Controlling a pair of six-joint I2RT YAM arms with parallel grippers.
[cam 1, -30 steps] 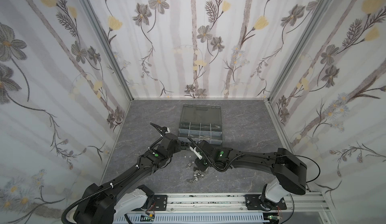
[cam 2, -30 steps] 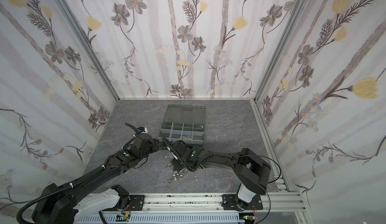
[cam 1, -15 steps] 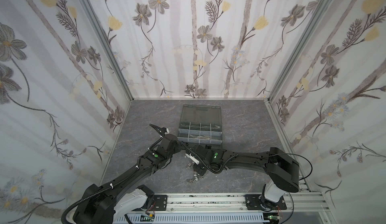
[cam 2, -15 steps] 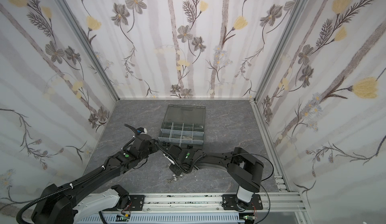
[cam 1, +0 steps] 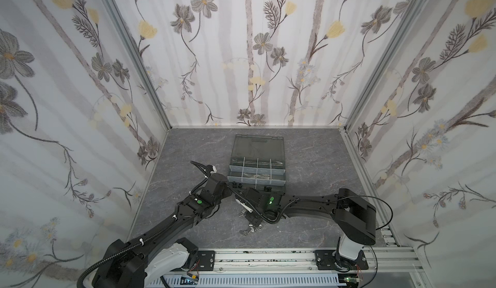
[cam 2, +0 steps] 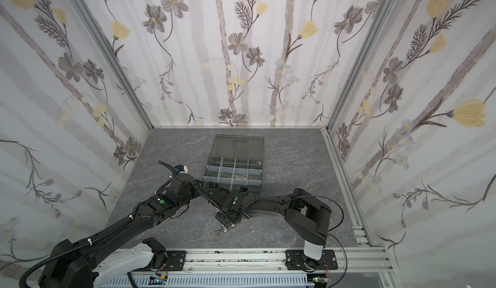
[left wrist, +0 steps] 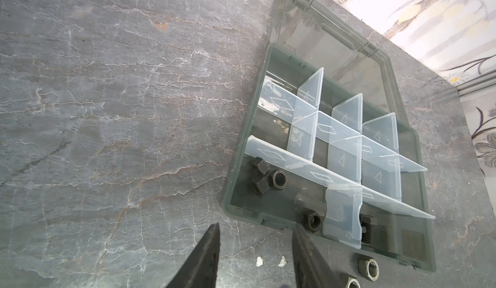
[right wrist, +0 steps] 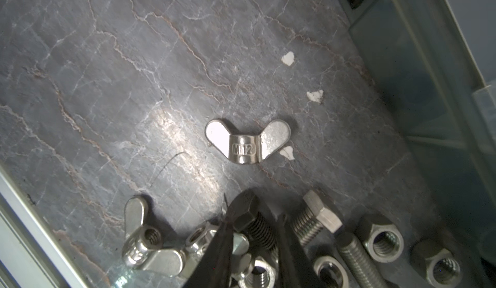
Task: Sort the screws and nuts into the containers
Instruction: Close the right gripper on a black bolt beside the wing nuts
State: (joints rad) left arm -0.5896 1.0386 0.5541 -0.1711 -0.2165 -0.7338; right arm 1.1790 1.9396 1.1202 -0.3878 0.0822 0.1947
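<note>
In the right wrist view my right gripper (right wrist: 256, 219) is down in the pile of silver and black screws and nuts (cam 1: 251, 226), open around a black screw (right wrist: 261, 227). Around it lie a silver screw (right wrist: 314, 219), hex nuts (right wrist: 382, 241) and wing nuts (right wrist: 247, 141). My left gripper (left wrist: 256, 227) hangs open with nothing between its fingers, above bare table at the front left corner of the grey organiser case (left wrist: 228, 192) (cam 1: 257, 137). The front containers hold black nuts (left wrist: 279, 179) and a black screw (left wrist: 367, 227).
Two loose nuts (left wrist: 369, 268) lie on the table just outside the case's front wall. White flecks (right wrist: 288, 58) dot the grey stone-look table. The case's lid lies open toward the back wall. A metal rail (cam 1: 268, 254) runs along the front edge, and papered walls close in three sides.
My right arm has shifted a little to the left and settled lower over the pile. The left arm has moved slightly.
</note>
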